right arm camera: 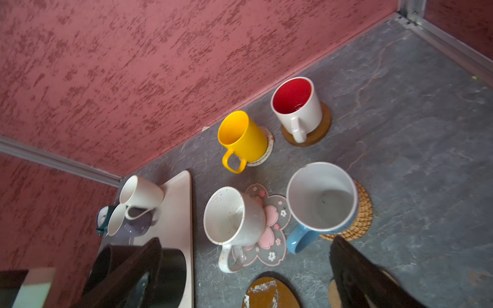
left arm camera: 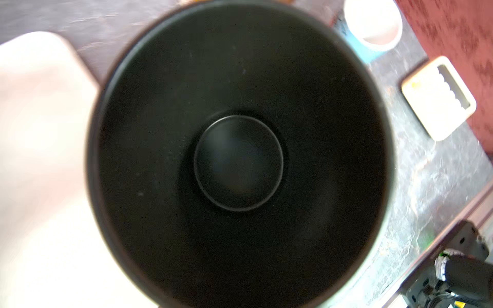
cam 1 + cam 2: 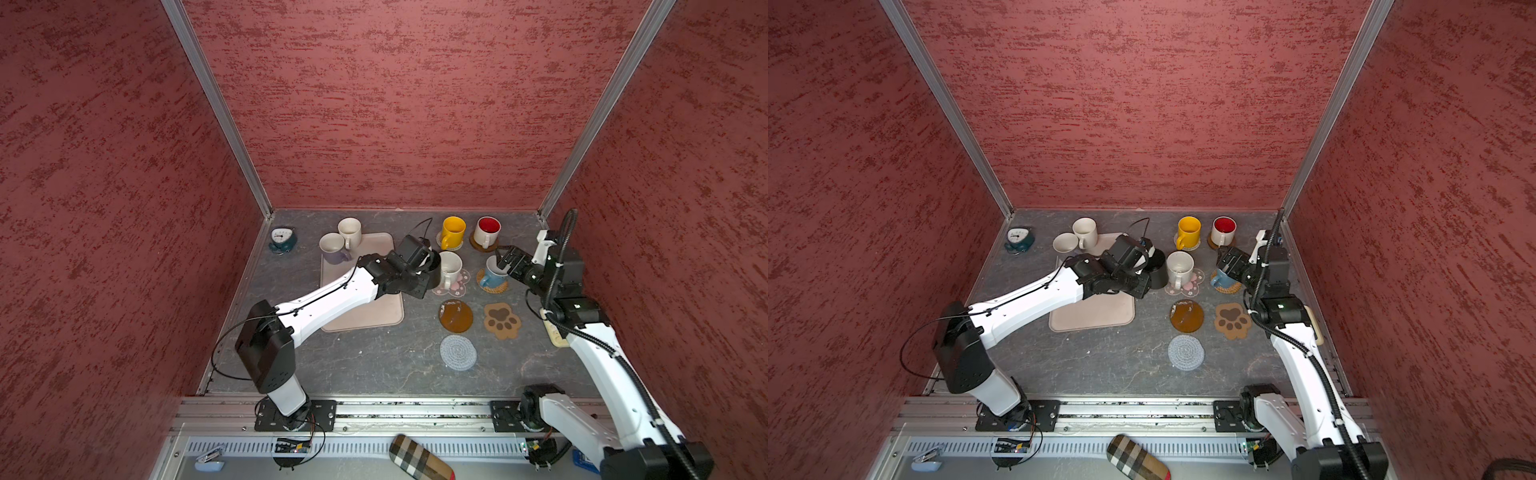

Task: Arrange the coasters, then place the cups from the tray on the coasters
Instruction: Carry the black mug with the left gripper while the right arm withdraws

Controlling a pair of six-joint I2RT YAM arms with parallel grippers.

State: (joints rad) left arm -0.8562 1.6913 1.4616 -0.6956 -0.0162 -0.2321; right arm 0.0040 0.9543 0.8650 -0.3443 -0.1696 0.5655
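My left gripper (image 3: 427, 262) is shut on the black cup (image 3: 434, 275), held by its rim over the right edge of the beige tray (image 3: 365, 311); its dark inside (image 2: 240, 160) fills the left wrist view. A white cup (image 3: 349, 232) and a lavender cup (image 3: 334, 249) stand at the tray's far end. The yellow, red-inside, speckled white and blue cups (image 3: 493, 274) each sit on a coaster. A brown disc (image 3: 456, 316), paw-print (image 3: 502, 321) and crochet coaster (image 3: 458, 352) lie bare. My right gripper (image 3: 504, 259) hangs open well above the level of the blue cup (image 1: 321, 197), holding nothing.
A teal clock (image 3: 281, 240) stands by the left wall. A cream calculator (image 3: 555, 332) lies under the right arm near the right wall. A plaid case (image 3: 419, 457) and a small stapler (image 3: 210, 459) lie in front of the rail.
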